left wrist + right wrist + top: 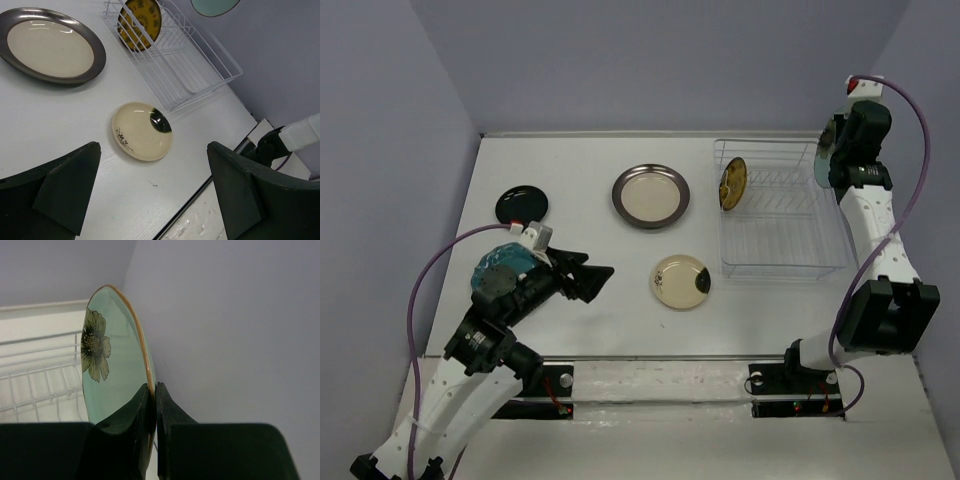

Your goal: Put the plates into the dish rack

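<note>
Over at the far right corner of the dish rack (pixel 780 270), the right jaws are clamped on the teal flowered plate (pixel 112 365), held upright. Amber plate (pixel 733 183) looks slotted in, I think. Left jaws spread wide, empty.

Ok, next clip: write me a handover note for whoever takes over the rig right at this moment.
Grip: the left end effector is open and empty, above the table near the tan plate. The right end effector is shut on the pale teal flowered plate, held on edge at the dish rack, far right end.
Done: the amber plate stands in the rack.
To do: slot the teal one, then load the tan plate, silver-rimmed cream plate, black plate and dark teal plate, partly hidden under the left arm.
</note>
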`<state>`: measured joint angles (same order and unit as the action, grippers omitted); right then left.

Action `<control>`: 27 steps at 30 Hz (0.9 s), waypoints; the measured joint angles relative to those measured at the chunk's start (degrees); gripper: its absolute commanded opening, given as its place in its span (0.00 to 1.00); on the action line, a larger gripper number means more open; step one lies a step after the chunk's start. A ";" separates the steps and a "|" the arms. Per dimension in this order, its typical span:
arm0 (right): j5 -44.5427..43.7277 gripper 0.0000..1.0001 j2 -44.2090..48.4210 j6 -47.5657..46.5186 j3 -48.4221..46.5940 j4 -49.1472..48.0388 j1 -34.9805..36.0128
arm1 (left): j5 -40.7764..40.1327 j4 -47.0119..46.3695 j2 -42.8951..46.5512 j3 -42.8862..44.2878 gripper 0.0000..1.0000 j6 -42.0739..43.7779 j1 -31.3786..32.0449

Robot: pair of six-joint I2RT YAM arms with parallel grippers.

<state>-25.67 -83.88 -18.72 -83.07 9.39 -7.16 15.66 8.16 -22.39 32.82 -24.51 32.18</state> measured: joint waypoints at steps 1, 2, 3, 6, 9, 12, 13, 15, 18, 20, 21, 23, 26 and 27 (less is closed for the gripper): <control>0.07 0.07 -0.55 -0.22 0.50 -0.28 0.00 | -0.09 0.04 0.04 0.00 0.99 0.00 0.09; 0.11 0.07 -0.87 -0.39 0.83 -0.42 0.00 | -0.09 0.07 0.07 0.00 0.99 0.00 0.13; 0.24 0.07 -1.18 -0.61 1.31 -0.68 0.00 | -0.11 0.11 0.09 0.00 0.99 -0.02 0.15; 0.81 0.07 -1.75 -0.66 2.49 -0.83 0.00 | -0.31 0.42 0.09 0.00 0.99 0.00 0.35; 1.38 0.07 -1.92 -0.59 3.39 -0.92 0.00 | -0.48 0.48 0.09 0.00 0.99 0.00 0.35; 2.12 0.07 -1.95 -0.33 4.33 -1.14 0.00 | -0.68 0.55 0.09 0.00 0.99 0.00 0.35; 2.38 0.07 -1.97 -0.11 4.68 -1.14 0.00 | -0.70 0.55 0.09 0.00 0.99 0.00 0.35; 2.99 0.07 -1.99 0.28 5.46 -1.09 0.00 | -0.70 0.63 0.09 0.00 0.99 0.00 0.37; 3.54 0.07 -2.14 0.37 6.12 -1.05 0.00 | -0.72 0.72 0.09 0.00 0.99 0.00 0.39; 3.58 0.07 -2.43 0.31 6.14 -1.09 0.00 | -0.72 0.72 0.09 0.00 0.99 0.00 0.39; 3.61 0.07 -2.58 0.28 6.14 -1.27 0.00 | -0.72 0.72 0.09 0.00 0.99 0.00 0.39; 3.26 0.07 -2.86 0.17 6.14 -1.60 0.00 | -0.72 0.72 0.09 0.00 0.99 0.00 0.39; 2.47 0.07 -3.04 -0.20 6.12 -2.34 0.02 | -0.72 0.74 0.09 0.00 0.99 0.00 0.42; 1.95 0.07 -3.06 -0.42 6.05 -2.75 0.02 | -0.72 0.74 0.09 0.00 0.99 0.00 0.48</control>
<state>-23.73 -86.94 -19.14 -77.01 6.63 -7.14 14.94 8.91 -22.31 32.82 -24.51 32.67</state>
